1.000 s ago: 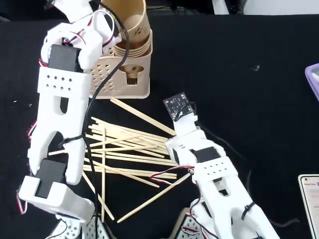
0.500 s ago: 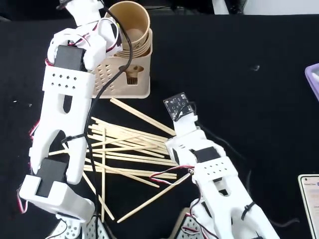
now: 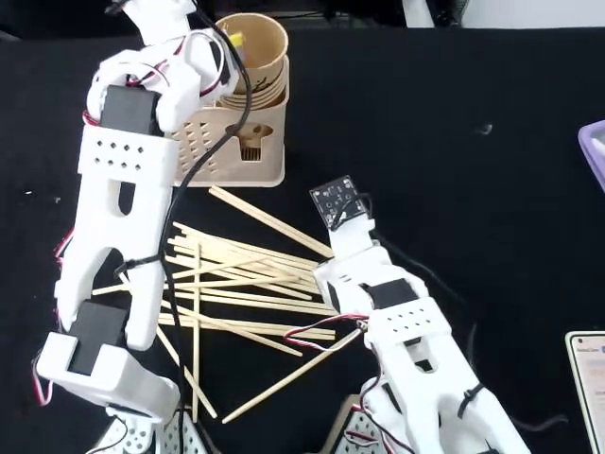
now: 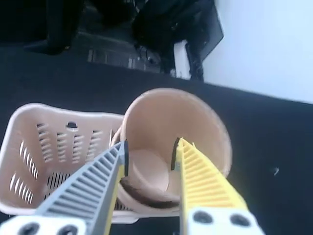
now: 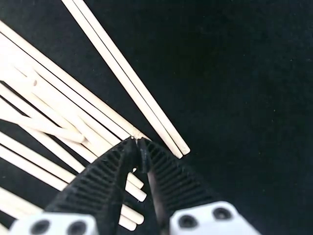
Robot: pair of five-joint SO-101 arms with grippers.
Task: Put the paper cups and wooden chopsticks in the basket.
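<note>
Several paper cups (image 3: 253,47) sit nested upright, mouths up, in the basket (image 3: 255,161) near the table's (image 3: 492,246) far left corner. My left gripper (image 4: 149,154) hangs over them, jaws apart. I judge the chopsticks (image 3: 236,274) come next: they lie flat mid-table, mostly left-to-right. My right gripper (image 5: 138,143) is over them, jaws pinched together, and must spread to take one.

White arms (image 3: 123,199), black servos (image 3: 118,112), grey-yellow left hand (image 4: 150,147), black right hand (image 5: 137,142)

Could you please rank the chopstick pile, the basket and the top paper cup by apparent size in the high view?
Largest: chopstick pile.
Then: basket.
Smallest: top paper cup, though the left arm partly covers both.
</note>
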